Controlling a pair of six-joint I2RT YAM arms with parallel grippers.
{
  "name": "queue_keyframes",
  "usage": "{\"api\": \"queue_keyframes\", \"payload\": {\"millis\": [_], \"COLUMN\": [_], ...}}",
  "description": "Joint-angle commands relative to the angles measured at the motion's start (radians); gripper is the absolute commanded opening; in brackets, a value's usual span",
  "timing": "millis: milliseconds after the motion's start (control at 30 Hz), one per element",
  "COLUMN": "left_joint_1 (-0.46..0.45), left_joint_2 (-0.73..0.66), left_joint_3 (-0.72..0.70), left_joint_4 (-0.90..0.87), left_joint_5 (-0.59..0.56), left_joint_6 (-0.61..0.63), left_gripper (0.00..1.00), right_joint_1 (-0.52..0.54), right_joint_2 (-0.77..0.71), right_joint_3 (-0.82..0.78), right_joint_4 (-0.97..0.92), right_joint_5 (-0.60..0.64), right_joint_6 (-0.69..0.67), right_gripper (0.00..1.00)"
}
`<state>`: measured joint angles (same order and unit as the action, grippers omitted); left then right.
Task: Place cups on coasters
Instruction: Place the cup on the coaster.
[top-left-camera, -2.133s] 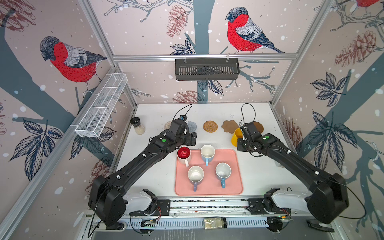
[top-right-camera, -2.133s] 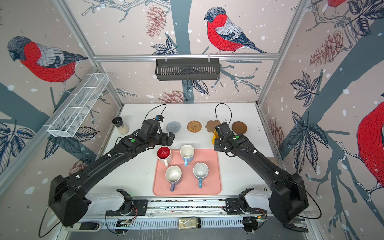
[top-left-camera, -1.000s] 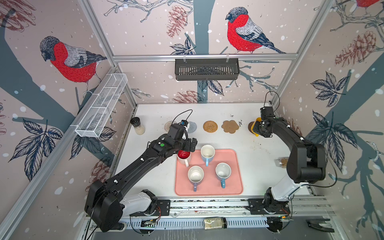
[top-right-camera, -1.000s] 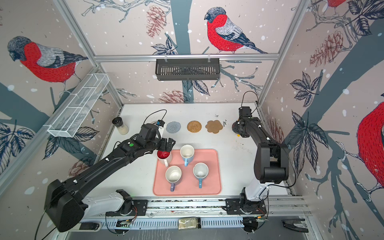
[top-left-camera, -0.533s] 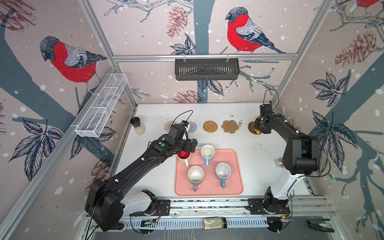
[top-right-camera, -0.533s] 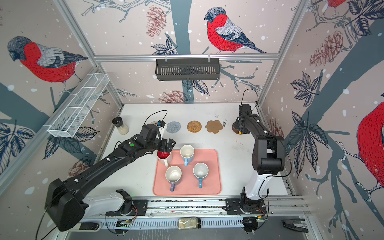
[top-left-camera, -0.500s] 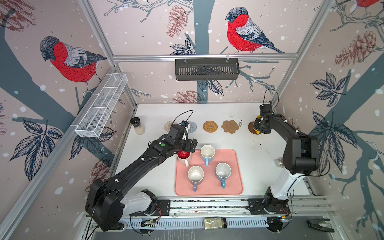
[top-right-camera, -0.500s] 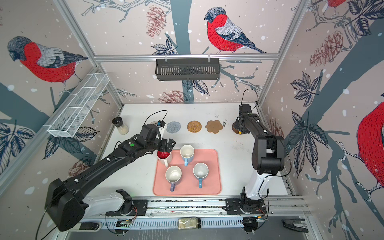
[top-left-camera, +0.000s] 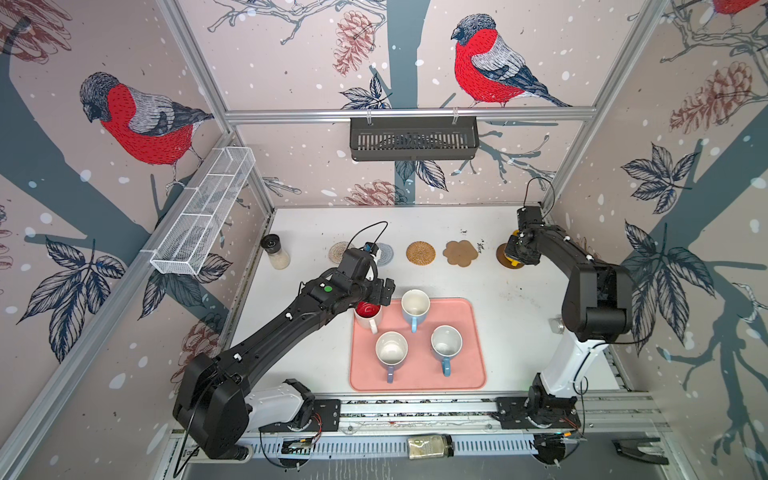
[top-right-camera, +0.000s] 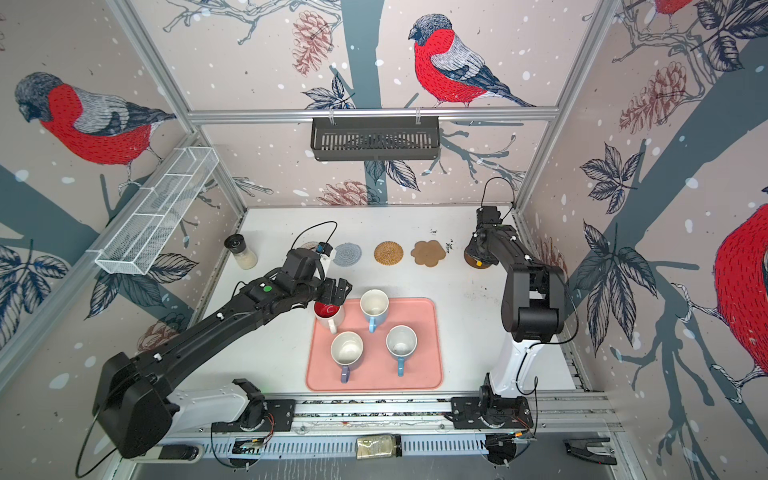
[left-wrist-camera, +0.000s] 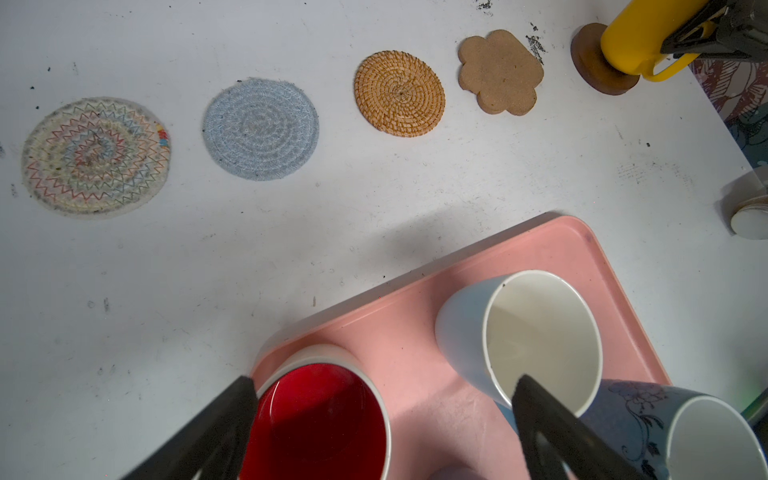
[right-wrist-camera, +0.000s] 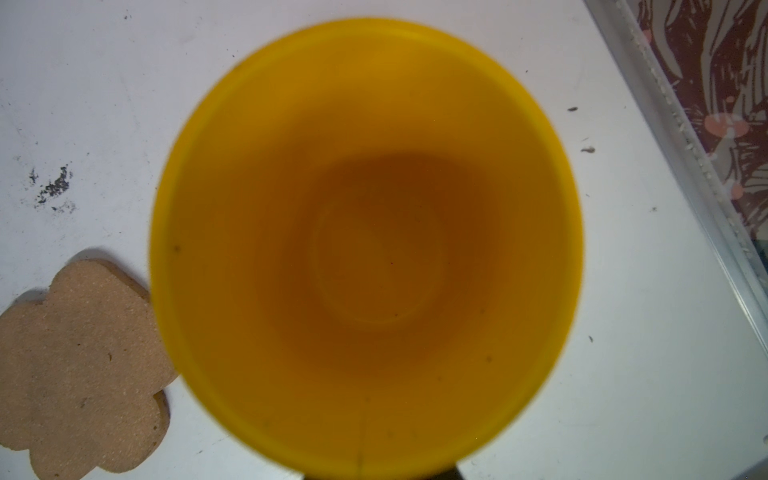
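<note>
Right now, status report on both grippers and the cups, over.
Left gripper open above the red-lined mug on the pink tray. Right gripper shut on the yellow mug, at the wooden coaster. Nothing in the way.

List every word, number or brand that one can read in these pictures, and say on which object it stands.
None: no text can be read in any view.
The cups, the coasters and the pink tray show no letters.
The blue floral cup bears only ornament.
The jar lying by the front rail is too small to read.

Spread claw (left-wrist-camera: 384, 379) over red-lined mug (left-wrist-camera: 320, 419)
</note>
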<state>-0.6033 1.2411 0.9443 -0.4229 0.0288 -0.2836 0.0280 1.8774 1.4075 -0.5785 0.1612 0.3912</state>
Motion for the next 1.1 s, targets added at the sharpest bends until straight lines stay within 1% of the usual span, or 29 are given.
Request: {"api": "queue_keyframes", "payload": {"millis": [0,200,467,800,867,967,1067], "left_joint_1": [0.000,0.000,0.000,0.001,0.000,0.000,0.000], "left_joint_2": [0.000,-0.001,-0.005,-0.006,-0.005,-0.005,-0.004], "left_joint_3": [0.002,0.002,0.003,0.001,0.001,0.001,0.001], "left_joint_4": [0.008,0.005,0.004,0.004,0.004,0.003,0.004], "left_joint_5": [0.013,0.005,0.005,0.004,0.005,0.005,0.005], "left_joint_6": [0.009,0.015,0.017,0.016,0.015,0.016,0.017], "left_gripper": [0.97,0.97,0.97,0.97,0.97,0.97,0.97], "right_joint_1": [0.008,0.030,0.032,0.033,0.035,0.035,0.038], "right_joint_2": [0.005,0.018,0.015,0.008,0.004,0.000,-0.001], "right_joint_3": [0.018,0.018,-0.001,-0.010,-0.013,-0.020,-0.029], "right_joint_4": [0.028,0.022,0.025,0.022,0.022,0.024,0.024], "right_joint_5": [0.029,0.058,0.080,0.080,0.078,0.077,0.078], "right_joint_6": [-0.011,-0.013,-0.013,-0.013,-0.013,-0.012,-0.012], "right_gripper": [0.01,0.01,0.01,0.02,0.08,0.20,0.24]}}
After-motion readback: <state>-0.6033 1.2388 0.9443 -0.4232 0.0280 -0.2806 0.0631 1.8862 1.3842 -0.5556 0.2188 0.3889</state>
